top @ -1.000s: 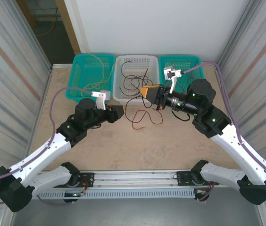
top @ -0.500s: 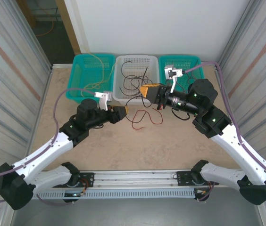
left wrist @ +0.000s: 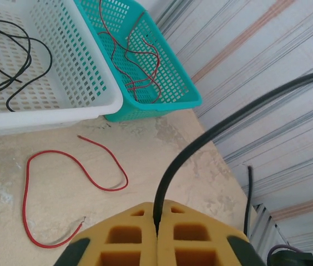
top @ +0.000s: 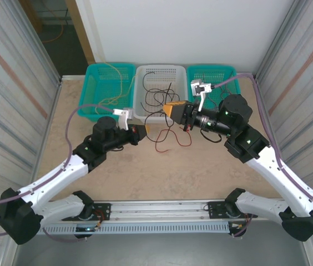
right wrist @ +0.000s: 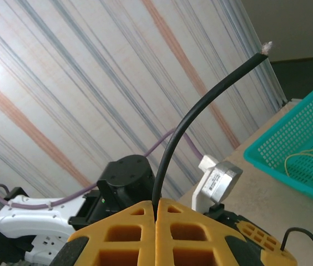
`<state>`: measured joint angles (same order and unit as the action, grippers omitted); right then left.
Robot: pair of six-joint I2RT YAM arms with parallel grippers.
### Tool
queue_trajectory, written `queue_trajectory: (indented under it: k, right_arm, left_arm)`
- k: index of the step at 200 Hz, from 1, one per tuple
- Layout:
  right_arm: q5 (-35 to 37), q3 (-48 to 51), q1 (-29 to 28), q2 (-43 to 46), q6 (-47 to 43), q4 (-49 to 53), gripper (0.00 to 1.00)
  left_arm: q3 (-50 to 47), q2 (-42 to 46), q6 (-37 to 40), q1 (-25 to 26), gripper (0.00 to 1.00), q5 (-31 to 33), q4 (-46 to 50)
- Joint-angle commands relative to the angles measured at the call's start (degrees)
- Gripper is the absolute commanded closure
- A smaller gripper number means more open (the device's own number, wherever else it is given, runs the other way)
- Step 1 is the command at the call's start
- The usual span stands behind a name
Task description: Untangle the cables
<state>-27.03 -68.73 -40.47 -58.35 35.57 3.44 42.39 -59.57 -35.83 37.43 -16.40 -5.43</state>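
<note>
The left gripper (left wrist: 157, 221) and right gripper (right wrist: 155, 210), just in front of the white plastic mesh basket (left wrist: 45, 119), each pinch shut on a thin black cable (left wrist: 212, 133); a thin red cable (left wrist: 25, 191) lies loose before that basket, likely still to sort

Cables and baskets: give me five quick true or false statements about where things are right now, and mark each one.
1. The left gripper is shut on a black cable. True.
2. Every red cable sits in a basket. False: one loose red cable lies on the table in front of the white basket.
3. The white basket holds black cables. True.
4. The right gripper is open and empty. False: it is shut on a black cable end.
5. The yellow cables lie in the middle basket. False: the yellow cables lie in the left teal basket.
</note>
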Motion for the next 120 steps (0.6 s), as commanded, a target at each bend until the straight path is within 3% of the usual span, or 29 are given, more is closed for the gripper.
queue_trajectory:
  k: [1,18,32,48,75,120]
  right_arm:
    - [0.29,0.9,0.15,1.46,-1.72,2.72,0.96]
    - [4.52,2.07,-1.61,3.84,-6.48,8.64,0.59]
    - [11.47,3.01,-4.18,5.26,-10.7,14.38,0.46]
    - [18.32,4.63,-5.59,6.99,-13.14,19.24,0.41]
    - [22.14,6.64,-4.31,8.77,-12.4,23.33,0.37]
    - [13.67,9.34,0.38,4.82,-6.0,18.15,0.34]
  left_arm:
    - [0.51,2.76,1.04,-0.5,1.0,2.21,0.05]
    - [1.88,4.96,3.38,-0.46,1.0,5.35,3.78]
    - [2.84,6.67,5.7,-0.51,1.0,8.02,6.37]
    - [3.78,8.48,8.65,-0.43,1.0,11.24,9.23]
    - [5.85,10.33,13.8,0.23,1.0,16.66,13.21]
    - [6.7,11.24,13.62,0.29,1.0,14.19,12.29]
